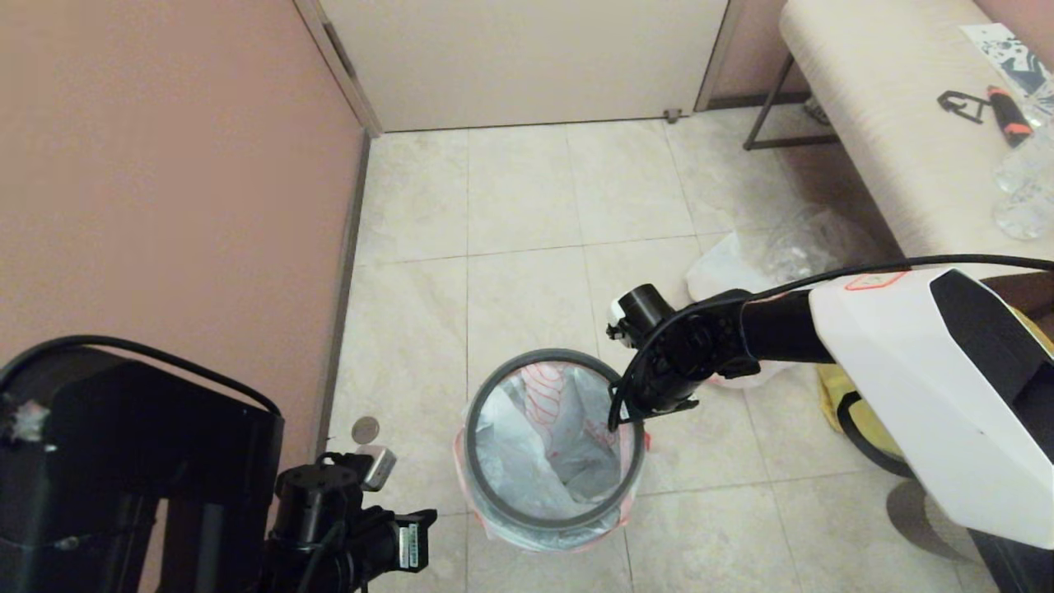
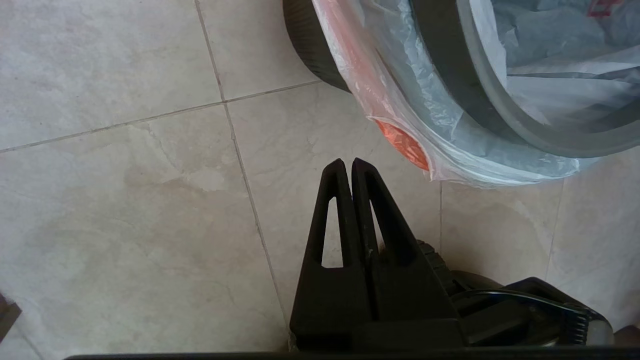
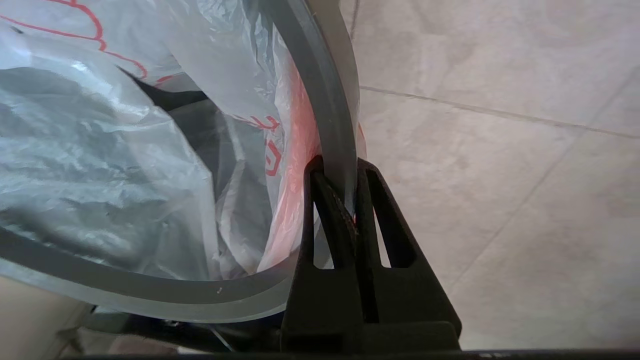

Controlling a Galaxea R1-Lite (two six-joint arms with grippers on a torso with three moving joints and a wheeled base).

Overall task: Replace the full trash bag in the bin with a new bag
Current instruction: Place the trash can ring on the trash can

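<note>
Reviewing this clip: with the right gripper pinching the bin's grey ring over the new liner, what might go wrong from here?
1. The right gripper is shut on the ring with the new bag folded under it; a pull might tear the thin film or drag the liner loose.
2. The bag hangs crumpled inside the bin, so it may not seat fully.
3. The left gripper is shut beside the bin, not steadying it; the bin could tip.

Pale beige marble-look floor tiles point(image 1: 527, 206) with thin grey grout lines underfoot. Dusty-pink wall point(image 1: 165, 181) at left, cream door panel point(image 1: 527, 58) at the far end. Cream upholstered bench on a dark metal frame point(image 1: 889, 123) at right, carrying a black-and-orange handled tool point(image 1: 1006, 115) and clear plastic bottles point(image 1: 1021, 189). Yellow fabric tote point(image 1: 848, 395) on the floor below. Small round grey disc point(image 1: 366, 430) near the wall's foot.
</note>
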